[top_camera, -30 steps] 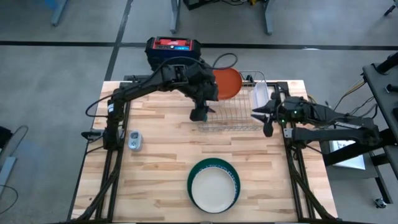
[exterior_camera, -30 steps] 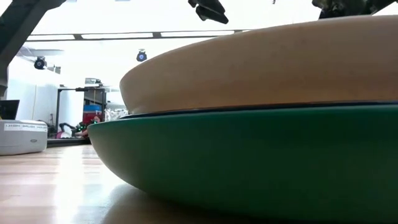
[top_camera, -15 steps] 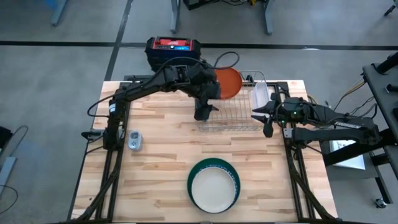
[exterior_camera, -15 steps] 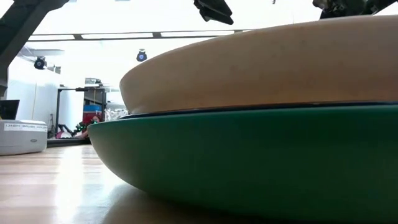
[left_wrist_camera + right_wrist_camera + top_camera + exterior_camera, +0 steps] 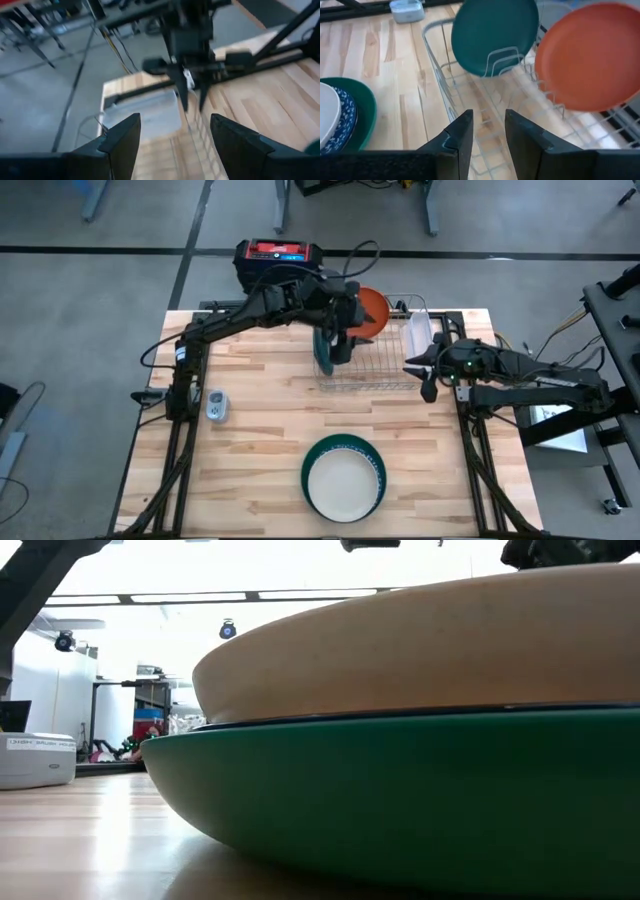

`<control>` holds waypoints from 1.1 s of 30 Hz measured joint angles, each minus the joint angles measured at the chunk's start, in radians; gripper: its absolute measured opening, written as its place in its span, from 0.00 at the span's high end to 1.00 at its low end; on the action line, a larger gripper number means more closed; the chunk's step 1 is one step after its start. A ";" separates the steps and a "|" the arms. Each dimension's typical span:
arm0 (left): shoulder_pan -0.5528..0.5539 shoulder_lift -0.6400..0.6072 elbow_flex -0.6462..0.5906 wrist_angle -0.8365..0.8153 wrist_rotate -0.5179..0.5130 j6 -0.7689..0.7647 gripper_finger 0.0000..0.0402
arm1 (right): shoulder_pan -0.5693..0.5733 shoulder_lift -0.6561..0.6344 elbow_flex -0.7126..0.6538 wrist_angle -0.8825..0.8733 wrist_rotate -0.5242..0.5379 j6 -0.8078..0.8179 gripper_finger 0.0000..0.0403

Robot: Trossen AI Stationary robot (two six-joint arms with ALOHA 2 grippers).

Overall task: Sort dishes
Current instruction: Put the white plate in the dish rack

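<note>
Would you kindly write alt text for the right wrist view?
A dark green plate and an orange plate stand upright in a silver wire rack on a wooden table. The right gripper hangs part open before them; stacked dishes lie beside.

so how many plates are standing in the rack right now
2. A green plate stands at one end of the rack, and an orange plate stands a few slots along. The left arm covers part of the rack from above, so another could be hidden.

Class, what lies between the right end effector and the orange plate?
Wire rack bars and a clear tray, per the high view, separate the right end effector from the orange plate.
</note>
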 joint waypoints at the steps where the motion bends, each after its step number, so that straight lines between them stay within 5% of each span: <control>1: 0.000 0.000 0.000 0.017 0.000 0.000 0.43 | 0.000 0.000 -0.011 0.001 -0.002 0.014 0.73; 33: 0.000 0.001 0.000 0.094 0.000 0.000 0.43 | 0.000 0.000 -0.116 0.034 -0.006 0.112 0.70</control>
